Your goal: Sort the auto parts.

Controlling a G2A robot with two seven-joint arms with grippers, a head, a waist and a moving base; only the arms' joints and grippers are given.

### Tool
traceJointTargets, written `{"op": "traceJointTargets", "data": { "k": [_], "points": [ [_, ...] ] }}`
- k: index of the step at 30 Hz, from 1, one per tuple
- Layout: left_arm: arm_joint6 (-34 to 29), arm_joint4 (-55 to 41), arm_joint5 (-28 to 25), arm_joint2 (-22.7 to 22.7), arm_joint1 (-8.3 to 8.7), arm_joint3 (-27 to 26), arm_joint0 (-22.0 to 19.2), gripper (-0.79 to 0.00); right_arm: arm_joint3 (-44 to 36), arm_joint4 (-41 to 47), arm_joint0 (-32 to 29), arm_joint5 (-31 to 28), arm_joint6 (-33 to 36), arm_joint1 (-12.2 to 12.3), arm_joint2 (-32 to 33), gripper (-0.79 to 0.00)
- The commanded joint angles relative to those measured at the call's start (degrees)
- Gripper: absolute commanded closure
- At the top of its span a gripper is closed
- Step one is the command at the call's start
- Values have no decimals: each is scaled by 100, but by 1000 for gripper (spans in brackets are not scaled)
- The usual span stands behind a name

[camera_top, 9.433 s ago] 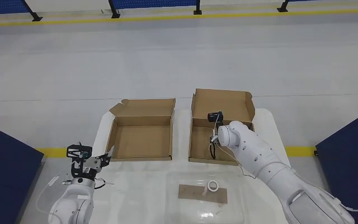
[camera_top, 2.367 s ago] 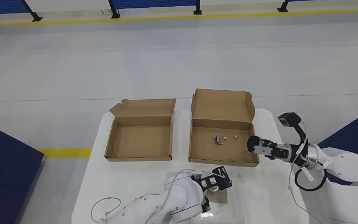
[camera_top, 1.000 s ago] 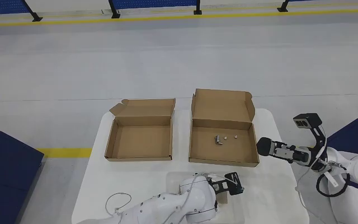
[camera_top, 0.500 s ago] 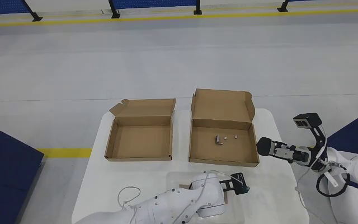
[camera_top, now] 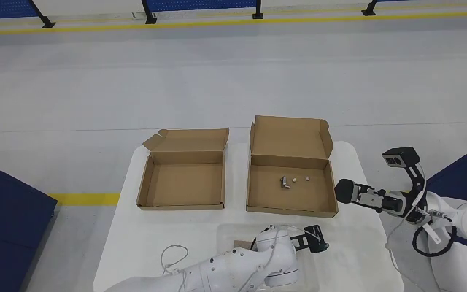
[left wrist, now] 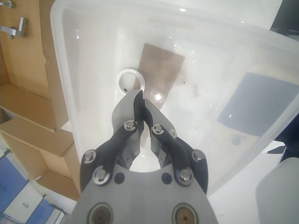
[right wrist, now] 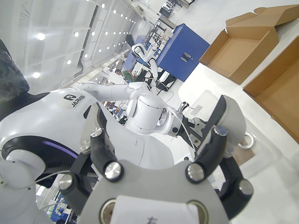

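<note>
The ring [left wrist: 130, 81] lies flat in the bin [left wrist: 61, 47] at the worktop's [camera_top: 128, 237] 6 o'clock. The left claw [left wrist: 140, 94], pressed together, sits at its edge. Closed tips could shove it away. The right claw [camera_top: 341, 191] hangs spread at 3 o'clock.

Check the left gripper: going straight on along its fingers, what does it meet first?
Probably the metal ring in the clear tray: the left gripper, fingers shut, points at its near rim, tips almost on it. Height above it is unclear.
</note>
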Motion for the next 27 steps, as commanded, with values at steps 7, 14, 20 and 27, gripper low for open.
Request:
{"op": "traceJointTargets", "data": {
  "k": [7,14,20,27],
  "points": [
    [467,810,191,66,-74,319,138,0,0,0,0,0,0,0,0,-785],
    [377,1002,145,48,-221,528,176,0,0,0,0,0,0,0,0,-785],
    [320,1168,115,22,-334,714,218,0,0,0,0,0,0,0,0,-785],
    [408,1337,62,-28,-456,935,268,0,0,0,0,0,0,0,0,-785]
  ]
}}
